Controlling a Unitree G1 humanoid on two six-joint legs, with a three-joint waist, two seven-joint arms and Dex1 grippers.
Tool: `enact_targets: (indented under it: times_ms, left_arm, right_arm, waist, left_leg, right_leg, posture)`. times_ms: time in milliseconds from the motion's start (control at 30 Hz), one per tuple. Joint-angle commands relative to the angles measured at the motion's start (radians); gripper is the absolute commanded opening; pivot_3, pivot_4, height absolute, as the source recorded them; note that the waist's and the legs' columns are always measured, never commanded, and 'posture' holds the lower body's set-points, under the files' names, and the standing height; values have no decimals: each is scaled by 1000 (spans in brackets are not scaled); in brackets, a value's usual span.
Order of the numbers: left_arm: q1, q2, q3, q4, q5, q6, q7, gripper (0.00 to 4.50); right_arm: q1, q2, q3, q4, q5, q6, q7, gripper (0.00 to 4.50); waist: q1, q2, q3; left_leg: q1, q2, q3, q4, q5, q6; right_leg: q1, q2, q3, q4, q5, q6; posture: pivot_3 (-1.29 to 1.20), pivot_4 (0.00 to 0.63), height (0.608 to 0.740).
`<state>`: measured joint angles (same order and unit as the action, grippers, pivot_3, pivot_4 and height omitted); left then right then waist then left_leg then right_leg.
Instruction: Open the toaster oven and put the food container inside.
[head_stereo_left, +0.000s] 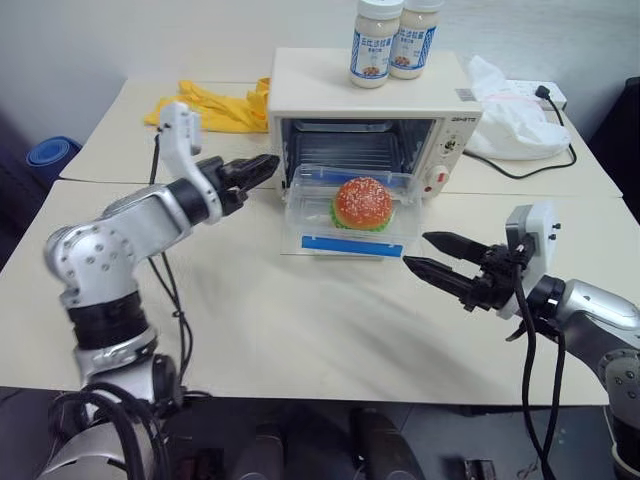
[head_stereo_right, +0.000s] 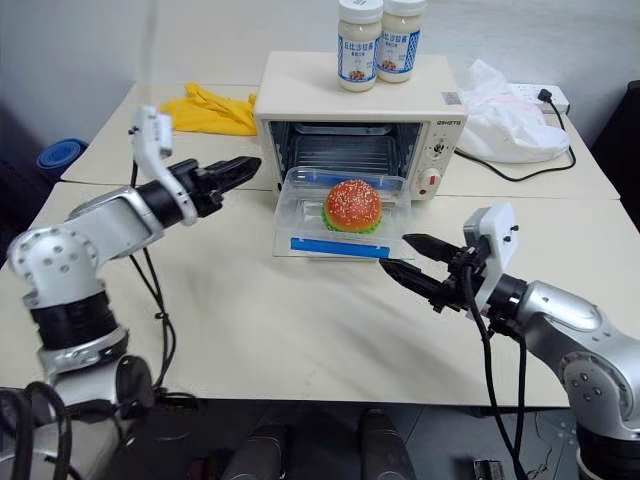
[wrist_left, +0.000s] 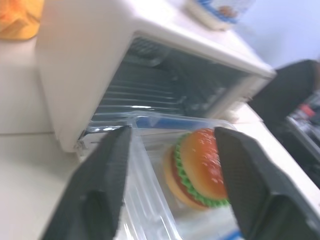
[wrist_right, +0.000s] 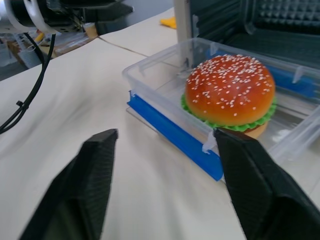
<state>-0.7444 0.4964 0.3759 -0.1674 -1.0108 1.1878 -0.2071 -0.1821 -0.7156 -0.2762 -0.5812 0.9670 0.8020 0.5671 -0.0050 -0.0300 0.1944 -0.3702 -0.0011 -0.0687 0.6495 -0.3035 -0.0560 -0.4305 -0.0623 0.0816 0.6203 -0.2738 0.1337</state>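
Nearest, right gripper (head_stereo_left: 428, 252) level, fingers spread, empty, aimed at food container (head_stereo_left: 345, 225). Container lengthwise across the lowered door of the open toaster oven (head_stereo_left: 370, 120), blue clip facing outward. Left gripper (head_stereo_left: 262, 168) level, parted, empty, beside oven.

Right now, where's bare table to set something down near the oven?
Bare table runs wide between both hands, in front of the food container. Crowded: the toaster oven mouth, its top with two jars, yellow gloves left, white bag right.
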Motion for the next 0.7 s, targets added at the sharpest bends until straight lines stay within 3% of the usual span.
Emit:
enact_targets:
  times_ms: [33,100,200,233,400,633,700]
  left_arm:
    - [87,101,-19,-94,-110,-18,-344,1508]
    - [163,153,-114,-126,-45,-86,-487,886]
    - [207,170,-275,-136,103,-205,-563,12]
    - [209,168,-316,-134,141,-238,-580,0]
    - [168,165,-620,-126,491,-448,-573,0]
    - [78,-9,-591,-10,582,-470,-439,0]
    - [33,-72,-563,65,642,-492,-329,0]
  right_arm:
    - [-6,-5,11,-10,13,-5,24,1923]
    - [-13,-2,39,10,-25,-17,30,1221]
    - [-35,-1,87,49,-100,-35,23,239]
    - [-45,-3,104,63,-129,-43,18,33]
    - [-98,5,210,165,-338,-121,-9,33]
    - [-215,77,285,292,-508,-211,-35,33]
    - [-297,133,304,378,-555,-237,-71,33]
  waist:
    - [0,0,0]
    - [-1,0,0]
    - [4,0,0]
    - [4,0,0]
    - [2,0,0]
    - [-4,0,0]
    - [-9,0,0]
  left_leg:
    - [0,0,0,0,0,0]
    - [0,0,0,0,0,1]
    - [2,0,0,0,0,1]
    - [1,-1,0,1,0,2]
    - [0,0,0,0,-1,3]
    - [0,0,1,0,-1,4]
    - [1,0,0,0,-1,5]
  right_leg:
    - [0,0,0,0,0,0]
    - [1,0,0,-1,0,0]
    - [3,0,0,-1,-1,-1]
    - [3,0,0,-2,0,-1]
    - [2,0,0,-3,0,-1]
    - [1,0,1,-2,1,0]
    - [1,0,1,-1,1,0]
  posture:
    - [0,150,740]
    - [0,150,740]
    - [0,150,740]
    - [0,150,740]
    - [0,150,740]
    - [0,150,740]
    - [0,150,740]
